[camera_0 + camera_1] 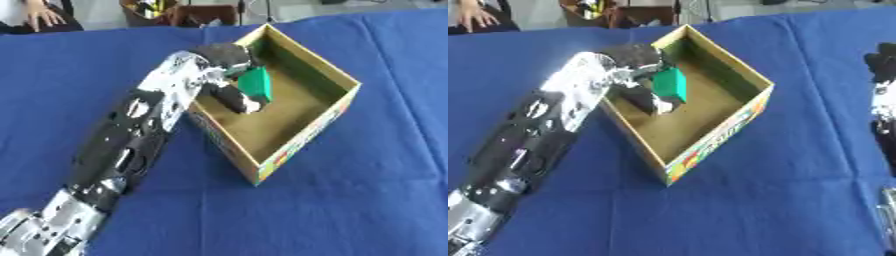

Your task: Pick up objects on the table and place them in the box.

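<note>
My left arm reaches from the lower left across the blue cloth to the open cardboard box (pixel 341 75). My left hand (pixel 229 60) is over the box's near-left wall, fingers and thumb curled round a green block (pixel 256 83) that hangs inside the box above its brown floor. At the right edge of the right eye view, part of my right hand (pixel 881 65) shows dark against the cloth; its fingers are not clear.
The blue cloth (pixel 367 200) covers the whole table. A brown container (pixel 149 12) with small items stands beyond the far edge. A person's hand (pixel 42 17) rests at the far left corner, away from the box.
</note>
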{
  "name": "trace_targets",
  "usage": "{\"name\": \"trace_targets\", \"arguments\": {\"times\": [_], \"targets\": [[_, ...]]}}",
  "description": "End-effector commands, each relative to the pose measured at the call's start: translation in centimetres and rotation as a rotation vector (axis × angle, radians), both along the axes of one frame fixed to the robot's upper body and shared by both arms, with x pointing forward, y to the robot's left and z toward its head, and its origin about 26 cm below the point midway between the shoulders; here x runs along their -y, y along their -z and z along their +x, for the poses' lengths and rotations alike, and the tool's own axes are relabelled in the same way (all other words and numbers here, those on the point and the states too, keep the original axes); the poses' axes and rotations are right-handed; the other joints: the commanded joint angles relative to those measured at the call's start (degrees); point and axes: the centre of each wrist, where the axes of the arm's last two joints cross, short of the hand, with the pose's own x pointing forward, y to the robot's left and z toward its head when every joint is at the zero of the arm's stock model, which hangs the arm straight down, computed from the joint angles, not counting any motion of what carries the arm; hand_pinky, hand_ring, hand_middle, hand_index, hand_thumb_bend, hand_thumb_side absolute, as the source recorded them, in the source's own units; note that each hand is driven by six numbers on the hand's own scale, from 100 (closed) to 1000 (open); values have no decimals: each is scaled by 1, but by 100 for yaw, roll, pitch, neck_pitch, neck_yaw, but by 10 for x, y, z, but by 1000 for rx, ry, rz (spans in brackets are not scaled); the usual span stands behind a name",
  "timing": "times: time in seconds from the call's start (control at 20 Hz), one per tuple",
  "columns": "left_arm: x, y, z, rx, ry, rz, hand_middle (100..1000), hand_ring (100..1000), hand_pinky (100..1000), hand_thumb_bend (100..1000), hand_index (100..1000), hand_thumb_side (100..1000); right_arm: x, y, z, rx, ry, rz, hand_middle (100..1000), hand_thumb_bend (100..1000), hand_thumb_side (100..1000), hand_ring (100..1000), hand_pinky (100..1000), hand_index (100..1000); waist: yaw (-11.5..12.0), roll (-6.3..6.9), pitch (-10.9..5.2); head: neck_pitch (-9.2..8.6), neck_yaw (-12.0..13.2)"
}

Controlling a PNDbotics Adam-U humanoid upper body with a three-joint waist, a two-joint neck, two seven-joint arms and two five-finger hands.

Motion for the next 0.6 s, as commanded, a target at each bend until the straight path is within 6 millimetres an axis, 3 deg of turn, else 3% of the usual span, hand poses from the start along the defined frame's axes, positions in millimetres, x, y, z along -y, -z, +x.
{"name": "trace_targets", "arguments": {"times": [0.05, 0.15, 0.2, 0.25, 0.3, 0.35, 0.4, 0.45, 0.5, 0.6], "targets": [[2, -6, 1, 33, 15, 9, 733, 685, 487, 100, 873, 691, -1, -8, -2, 26, -13, -4, 585, 100, 596, 732, 788, 726, -9, -42, -98, -69, 16], [2, -7, 1, 51, 15, 14, 798, 757, 535, 100, 982, 813, -1, -8, -2, 25, -14, -4, 585, 100, 596, 732, 788, 726, -3, -40, -101, -64, 20], [3, -8, 1, 64, 13, 14, 815, 773, 557, 100, 997, 843, -1, -8, -2, 24, -15, -5, 585, 100, 596, 732, 788, 725, 0, -39, -103, -60, 22], [3, -9, 1, 77, 10, 17, 881, 834, 637, 100, 1000, 921, -2, -8, -2, 23, -18, -5, 585, 100, 596, 732, 788, 725, 3, -38, -105, -62, 24], [3, -10, 0, 91, 9, 21, 932, 878, 696, 160, 1000, 961, -2, -8, -2, 21, -21, -5, 585, 100, 596, 732, 789, 725, 5, -38, -106, -68, 25], [3, -10, 0, 102, 8, 24, 932, 878, 707, 160, 1000, 961, -3, -7, -2, 19, -23, -5, 584, 100, 594, 732, 789, 725, 5, -38, -107, -71, 25], [3, -11, 0, 112, 3, 23, 979, 909, 737, 377, 1000, 1000, -3, -7, -2, 18, -25, -5, 584, 100, 595, 733, 789, 725, 4, -39, -111, -76, 25], [3, -11, 0, 122, -4, 21, 979, 909, 737, 377, 1000, 1000, -3, -7, -2, 17, -26, -5, 584, 100, 595, 733, 789, 725, 3, -39, -116, -77, 25], [2, -12, 0, 135, -10, 18, 997, 924, 760, 476, 1000, 1000, -3, -7, -2, 17, -26, -6, 585, 100, 595, 733, 789, 725, 4, -41, -123, -74, 23], [1, -15, -1, 168, -28, 3, 1000, 933, 769, 536, 1000, 1000, -3, -7, -2, 14, -27, -7, 584, 100, 596, 733, 789, 725, 10, -46, -138, -75, 20]]}}
